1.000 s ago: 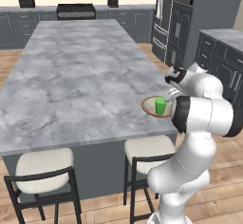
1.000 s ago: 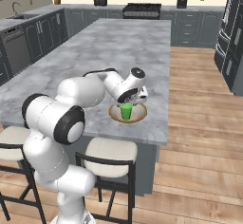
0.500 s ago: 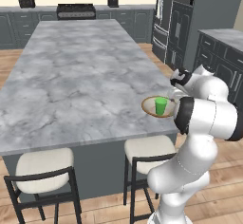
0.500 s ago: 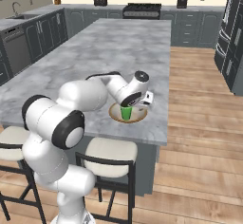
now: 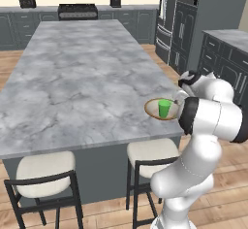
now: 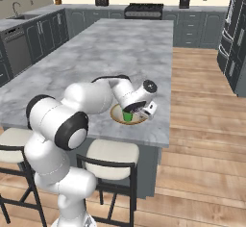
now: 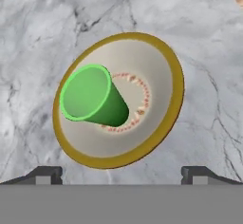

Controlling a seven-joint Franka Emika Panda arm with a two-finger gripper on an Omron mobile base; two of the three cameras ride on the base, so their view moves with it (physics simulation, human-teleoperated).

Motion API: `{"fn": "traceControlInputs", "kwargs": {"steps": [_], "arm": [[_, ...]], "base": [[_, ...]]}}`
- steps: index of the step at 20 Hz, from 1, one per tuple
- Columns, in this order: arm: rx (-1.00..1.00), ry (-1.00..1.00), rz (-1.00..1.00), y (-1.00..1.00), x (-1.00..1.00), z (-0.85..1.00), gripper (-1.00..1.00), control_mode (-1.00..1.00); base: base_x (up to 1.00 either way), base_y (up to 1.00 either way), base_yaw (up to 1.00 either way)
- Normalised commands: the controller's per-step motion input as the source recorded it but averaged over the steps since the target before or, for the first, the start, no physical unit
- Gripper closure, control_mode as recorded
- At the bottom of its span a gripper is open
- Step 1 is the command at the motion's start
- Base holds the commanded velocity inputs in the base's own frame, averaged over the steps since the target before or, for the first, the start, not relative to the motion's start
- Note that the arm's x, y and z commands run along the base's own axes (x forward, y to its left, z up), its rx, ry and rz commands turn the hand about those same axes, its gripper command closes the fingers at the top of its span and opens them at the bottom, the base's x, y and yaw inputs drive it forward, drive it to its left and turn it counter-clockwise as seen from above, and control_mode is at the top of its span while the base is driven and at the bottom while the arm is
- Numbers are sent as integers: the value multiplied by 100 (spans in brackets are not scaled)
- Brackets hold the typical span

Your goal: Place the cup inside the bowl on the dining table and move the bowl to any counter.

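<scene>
Cup (image 7: 92,97), tapered green, upright in speckled round bowl (image 7: 163,61); hand (image 7: 121,173) spread, empty.

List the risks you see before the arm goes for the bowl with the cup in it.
1. The small bright green cup stands loose and upright inside the wide tan-rimmed bowl; a tilted or jerky lift may tip it out.
2. The bowl sits near the edge of the grey marble dining table, above the wooden floor; a nudge from the open gripper could push it off.
3. The rim is shallow and flared, so a pinch there may slip.
</scene>
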Motion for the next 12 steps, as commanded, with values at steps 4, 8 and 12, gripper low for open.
{"fn": "traceControlInputs", "kwargs": {"steps": [4, 8, 12], "arm": [[19, 1, -11, -57, 0, 3, -100, -100], [11, 9, -5, -43, 19, -4, -100, -100], [6, 11, 1, -6, 31, -2, -100, -100]], "base": [[0, 0, 0], [0, 0, 0], [0, 0, 0]]}}
